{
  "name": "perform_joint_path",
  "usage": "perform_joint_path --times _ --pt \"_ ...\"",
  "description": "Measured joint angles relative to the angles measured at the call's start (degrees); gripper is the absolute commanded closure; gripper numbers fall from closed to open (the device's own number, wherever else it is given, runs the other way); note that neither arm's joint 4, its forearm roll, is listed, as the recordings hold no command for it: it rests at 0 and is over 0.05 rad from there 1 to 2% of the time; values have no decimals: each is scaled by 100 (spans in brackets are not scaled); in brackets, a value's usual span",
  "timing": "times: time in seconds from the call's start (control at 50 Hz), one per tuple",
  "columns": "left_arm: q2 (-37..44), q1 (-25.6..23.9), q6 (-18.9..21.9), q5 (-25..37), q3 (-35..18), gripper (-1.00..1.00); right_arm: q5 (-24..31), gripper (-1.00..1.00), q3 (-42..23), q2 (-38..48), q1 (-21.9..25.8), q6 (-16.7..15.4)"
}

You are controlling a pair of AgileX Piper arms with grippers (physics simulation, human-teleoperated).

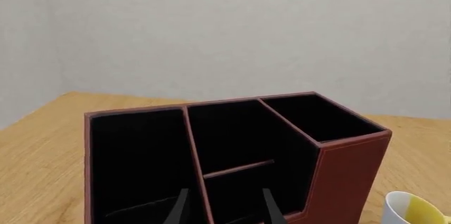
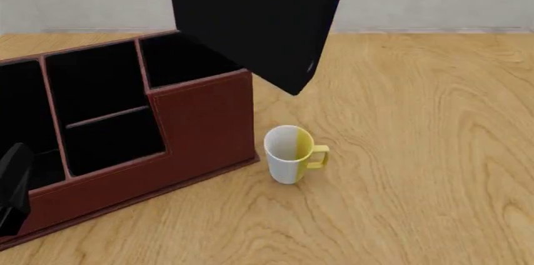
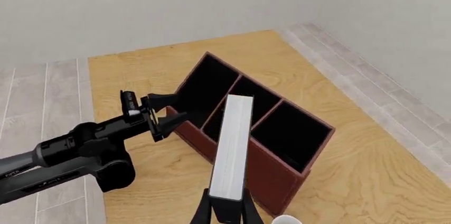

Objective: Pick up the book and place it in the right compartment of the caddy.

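One thin black book (image 3: 233, 150), white-edged.

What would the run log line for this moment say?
phase: carry | right gripper: shut on book, above caddy | left gripper: open | mug: beside caddy

Small pale lettering on left arm (image 3: 63, 163), low on link nearest camera edge in right wrist view, well short of caddy (image 3: 254, 129): too small and blurred to read with confidence. Book (image 2: 254, 18): plain black cover, faint pale speck near its lower corner above caddy's right end, not legible. White page edges (image 3: 233, 147): no print. Caddy front, mug (image 2: 292, 154) beside caddy: no labels, no brand, no numbers.
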Motion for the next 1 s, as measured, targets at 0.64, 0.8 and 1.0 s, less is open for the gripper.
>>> perform_joint_path --times 0.64,0.8,1.0 --pt "0 -449 301 234 -234 -100 59 100 -1253 1102 -303 179" --pt "0 -709 433 436 -418 -100 -46 100 -1343 1323 -323 215" --pt "0 -946 531 601 -568 -100 -112 100 -1518 1606 -357 207"
